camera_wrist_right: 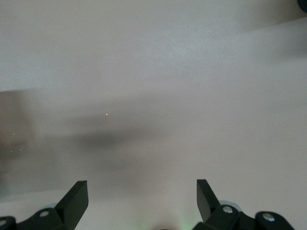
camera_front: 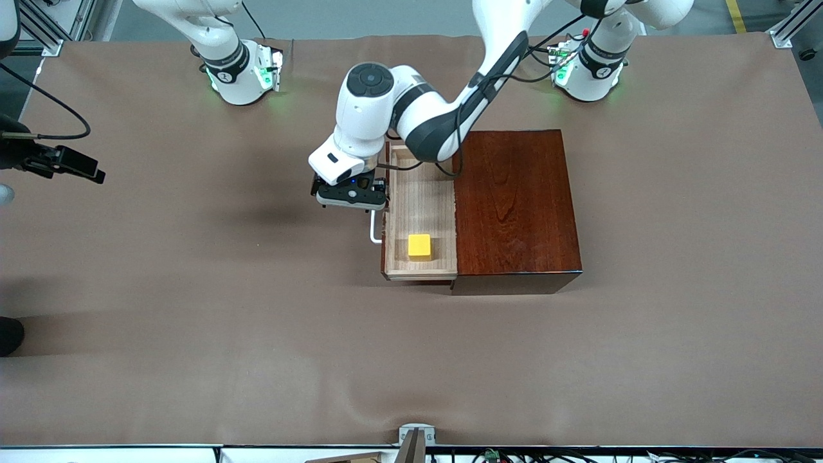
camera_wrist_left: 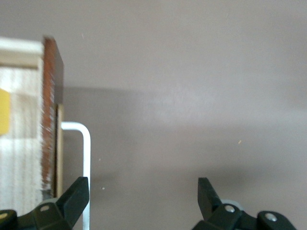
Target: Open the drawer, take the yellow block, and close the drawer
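block: the yellow block (camera_front: 419, 246) lay in the open drawer (camera_front: 421, 206), at its near end | left gripper (camera_front: 350, 198): wide open, empty, over the white handle (camera_front: 374, 230) | right gripper (camera_wrist_right: 142, 201): wide open, empty, waiting over bare table (camera_front: 193, 289)

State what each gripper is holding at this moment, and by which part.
Nothing is held. The left gripper is open beside the drawer's white handle, not clamped on it. The right gripper is open over bare table. The yellow block lies in the open drawer.
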Controlling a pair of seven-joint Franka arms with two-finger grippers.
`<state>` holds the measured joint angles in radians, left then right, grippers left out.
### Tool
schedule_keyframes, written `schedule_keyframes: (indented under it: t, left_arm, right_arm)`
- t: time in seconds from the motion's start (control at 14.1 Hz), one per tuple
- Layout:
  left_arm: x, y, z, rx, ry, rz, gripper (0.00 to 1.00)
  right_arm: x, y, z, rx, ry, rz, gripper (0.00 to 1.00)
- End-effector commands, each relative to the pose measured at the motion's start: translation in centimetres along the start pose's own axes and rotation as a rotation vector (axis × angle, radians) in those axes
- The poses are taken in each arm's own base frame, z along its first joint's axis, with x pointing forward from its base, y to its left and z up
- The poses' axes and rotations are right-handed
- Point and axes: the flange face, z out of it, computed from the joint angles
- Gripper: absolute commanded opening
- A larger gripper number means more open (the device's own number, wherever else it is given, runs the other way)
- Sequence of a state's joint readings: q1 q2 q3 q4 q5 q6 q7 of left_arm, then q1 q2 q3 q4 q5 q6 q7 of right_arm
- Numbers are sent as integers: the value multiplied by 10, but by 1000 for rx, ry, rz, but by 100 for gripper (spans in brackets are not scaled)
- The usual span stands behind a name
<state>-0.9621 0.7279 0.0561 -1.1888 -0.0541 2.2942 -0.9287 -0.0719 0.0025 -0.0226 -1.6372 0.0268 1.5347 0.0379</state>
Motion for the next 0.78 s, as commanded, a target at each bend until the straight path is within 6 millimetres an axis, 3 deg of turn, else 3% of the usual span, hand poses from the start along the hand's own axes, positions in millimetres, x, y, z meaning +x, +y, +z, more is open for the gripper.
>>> schedule_keyframes:
  t: [0.0, 0.21, 0.42, 0.57, 0.71]
  left_arm:
    - [46, -18, -65, -43, 62, -81, 100]
    - [96, -55, -99, -57, 104, -171, 100]
    - [164, -133, -136, -21, 148, -295, 100]
    - [198, -180, -146, 5, 166, -363, 100]
    - [227, -227, -152, 30, 184, -430, 100]
  right_arm:
    - [-3, 4, -1, 2, 1, 2, 100]
    - [-2, -12, -1, 32, 3, 9, 100]
    - [-5, -36, -3, 75, -4, 65, 100]
    - [-12, -79, -3, 86, -15, 138, 100]
    - [-27, -144, -4, 102, -29, 262, 100]
